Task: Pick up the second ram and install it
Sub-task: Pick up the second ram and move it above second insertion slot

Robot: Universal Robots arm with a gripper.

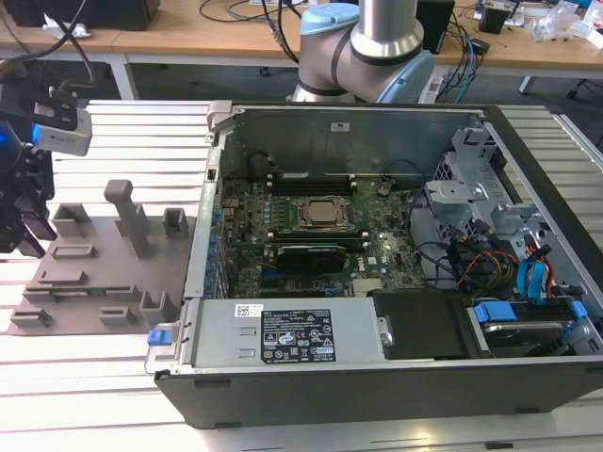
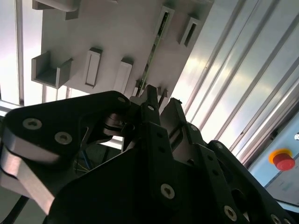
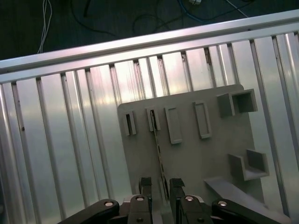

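Note:
The second ram (image 3: 156, 140) is a thin green stick standing on its edge in a slot of the grey holder plate (image 3: 210, 154). In the second wrist view the second ram (image 2: 154, 51) runs along the same plate (image 2: 107, 32). My gripper (image 3: 160, 184) hangs well above the plate with one black finger on each side of the stick's near end and a gap left on both sides, so it is open. In the exterior view the gripper (image 1: 24, 226) is at the far left, over the plate's (image 1: 94, 273) left end, well away from the open computer case (image 1: 377, 377).
The case lies open on the slatted aluminium table (image 1: 122, 141), with the motherboard and CPU socket (image 1: 320, 215) facing up and drive bays and cables on the exterior view's right. Upright grey blocks (image 1: 132, 217) stand on the plate. A red stop button (image 2: 283, 161) sits beside the table.

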